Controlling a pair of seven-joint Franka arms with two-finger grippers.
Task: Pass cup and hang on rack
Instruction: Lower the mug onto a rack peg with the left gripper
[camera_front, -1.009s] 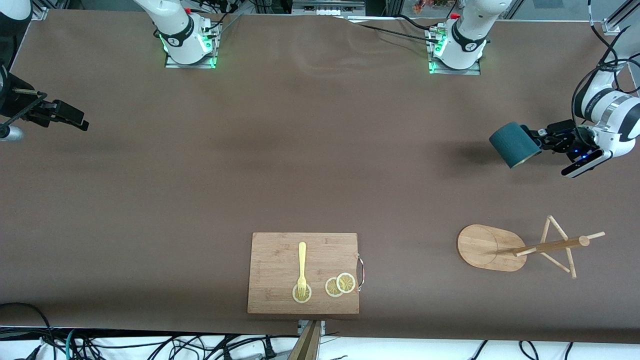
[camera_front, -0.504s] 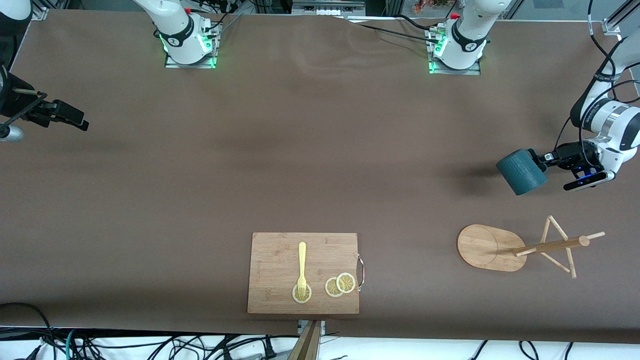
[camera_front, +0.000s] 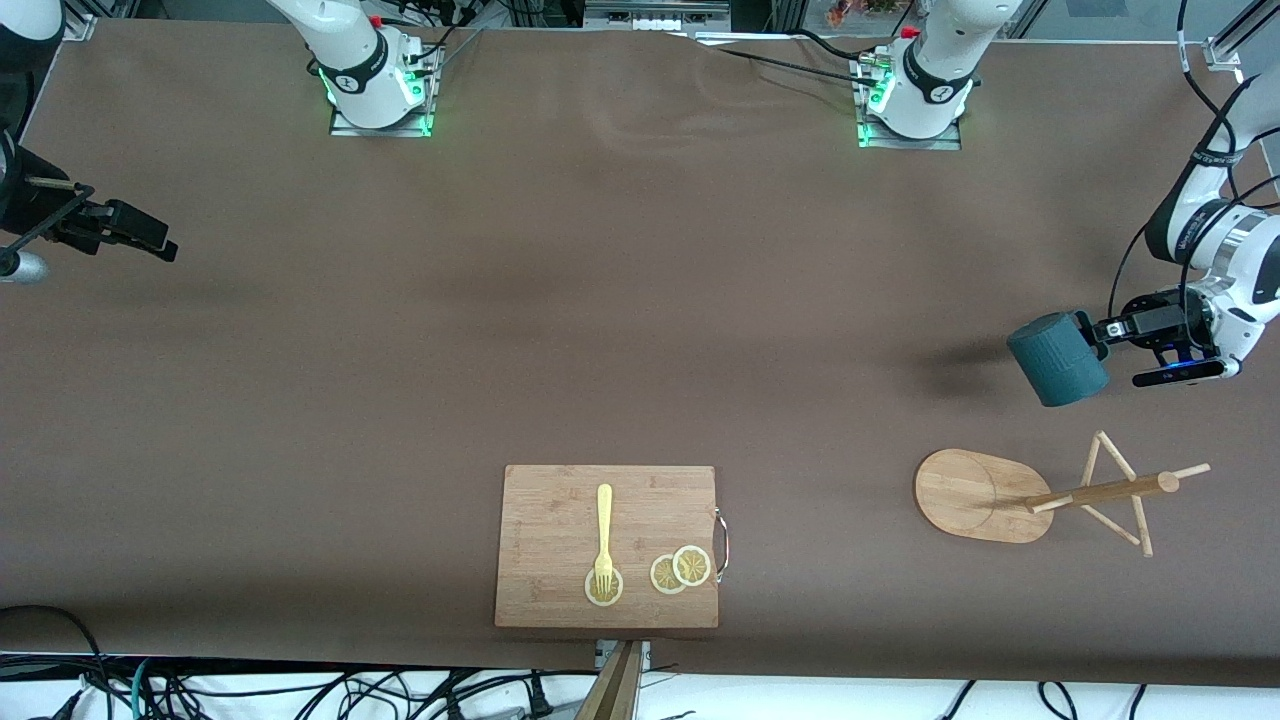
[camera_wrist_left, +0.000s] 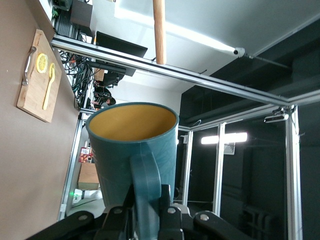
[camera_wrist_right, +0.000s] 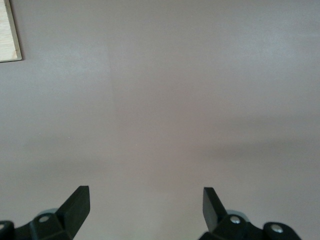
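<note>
The dark teal cup (camera_front: 1058, 358) is held sideways in the air by its handle, over the bare table at the left arm's end. My left gripper (camera_front: 1100, 330) is shut on the handle. In the left wrist view the cup (camera_wrist_left: 132, 145) shows its yellowish inside, the handle (camera_wrist_left: 145, 185) sits between the fingers of my left gripper (camera_wrist_left: 147, 200), and a wooden dowel of the rack (camera_wrist_left: 159, 30) shows past the rim. The wooden rack (camera_front: 985, 495) stands on its oval base, apart from the cup. My right gripper (camera_front: 160, 243) waits open and empty at the right arm's end; its wrist view (camera_wrist_right: 145, 200) shows table and a corner of a wooden board.
A rectangular wooden cutting board (camera_front: 607, 545) with a yellow fork (camera_front: 603, 535) and lemon slices (camera_front: 681, 570) lies near the front edge, mid-table. It also shows in the left wrist view (camera_wrist_left: 40, 75).
My left gripper has carried the cup toward the rack, and the cup has turned in the front view. The right arm has not moved.
</note>
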